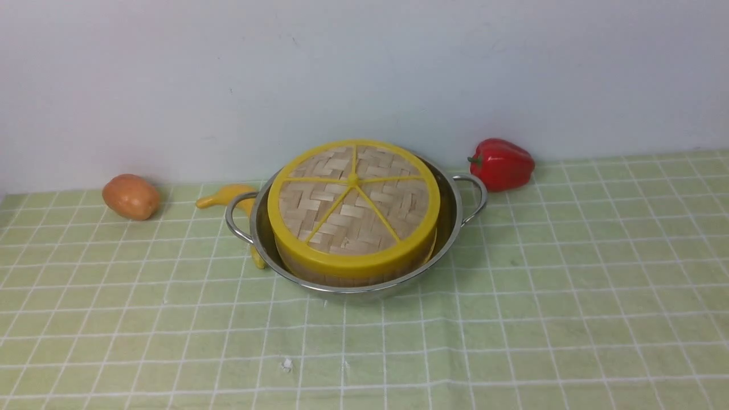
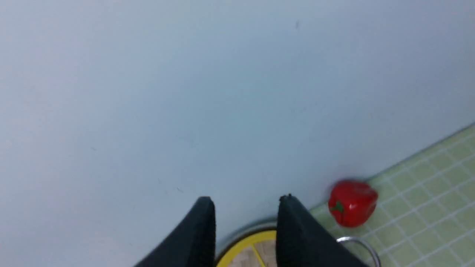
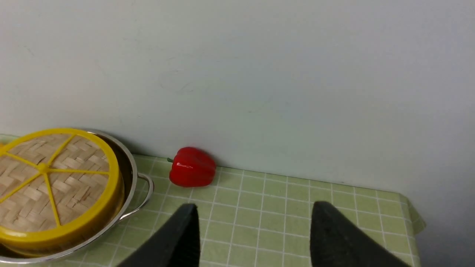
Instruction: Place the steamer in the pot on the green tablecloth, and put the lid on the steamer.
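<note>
The shiny pot [image 1: 450, 222] stands on the green tablecloth [image 1: 569, 285] near the back wall. The steamer sits inside it, and only a strip of its bamboo wall [image 1: 336, 277] shows. The woven lid [image 1: 353, 193] with its yellow rim and spokes rests flat on the steamer. Neither arm appears in the front view. My left gripper [image 2: 246, 198] is open and empty, raised above the lid [image 2: 256, 244] and pot handle [image 2: 362, 244]. My right gripper [image 3: 256, 205] is open and empty over bare cloth, to the right of the pot [image 3: 128, 167] and lid [image 3: 48, 185].
A red pepper [image 1: 502, 163] lies against the wall right of the pot. A yellow banana [image 1: 228, 195] lies partly behind the pot's left handle, and a brown potato [image 1: 131, 196] lies further left. The cloth's far right corner [image 3: 412, 218] drops off.
</note>
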You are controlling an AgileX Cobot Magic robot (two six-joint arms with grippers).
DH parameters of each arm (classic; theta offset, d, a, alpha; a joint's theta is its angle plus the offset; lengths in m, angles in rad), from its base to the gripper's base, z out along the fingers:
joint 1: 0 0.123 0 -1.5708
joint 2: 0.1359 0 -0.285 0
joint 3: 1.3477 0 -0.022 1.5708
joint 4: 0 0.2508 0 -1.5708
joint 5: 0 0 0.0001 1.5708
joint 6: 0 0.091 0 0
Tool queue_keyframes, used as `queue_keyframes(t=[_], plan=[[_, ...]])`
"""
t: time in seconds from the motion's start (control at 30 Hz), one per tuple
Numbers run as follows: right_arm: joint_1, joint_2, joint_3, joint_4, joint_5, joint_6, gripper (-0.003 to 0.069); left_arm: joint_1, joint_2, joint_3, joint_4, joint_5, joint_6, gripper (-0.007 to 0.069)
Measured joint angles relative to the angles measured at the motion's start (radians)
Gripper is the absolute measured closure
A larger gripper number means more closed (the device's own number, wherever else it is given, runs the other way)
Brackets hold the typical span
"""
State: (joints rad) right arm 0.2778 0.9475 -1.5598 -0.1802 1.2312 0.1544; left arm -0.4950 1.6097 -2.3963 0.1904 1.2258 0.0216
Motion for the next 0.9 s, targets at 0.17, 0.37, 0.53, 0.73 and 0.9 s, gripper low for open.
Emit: queue_keyframes(t=[0.17, 0.37, 0.53, 0.73, 0.9], plan=[[0.000, -0.080, 0.200, 0.038, -0.033, -0.021, 0.0402, 0.000, -0.292, 0.216, 0.000, -0.004, 0.000, 0.0564], [0.000, -0.304, 0.633, 0.056, -0.356, -0.022, 0.0638, 0.000, -0.687, 0.683, 0.000, -0.003, -0.006, 0.0648], [0.000, -0.460, 0.909, 0.085, -0.619, -0.008, 0.0675, 0.000, -1.001, 1.111, 0.000, -0.131, -0.038, 0.0648], [0.000, -0.536, 1.058, 0.086, -0.769, -0.006, 0.0673, 0.000, -1.266, 1.561, 0.000, -0.400, -0.118, 0.0648], [0.000, -0.536, 1.062, 0.086, -0.783, -0.006, 0.0666, 0.000, -1.330, 1.709, -0.006, -0.509, -0.177, 0.0645]])
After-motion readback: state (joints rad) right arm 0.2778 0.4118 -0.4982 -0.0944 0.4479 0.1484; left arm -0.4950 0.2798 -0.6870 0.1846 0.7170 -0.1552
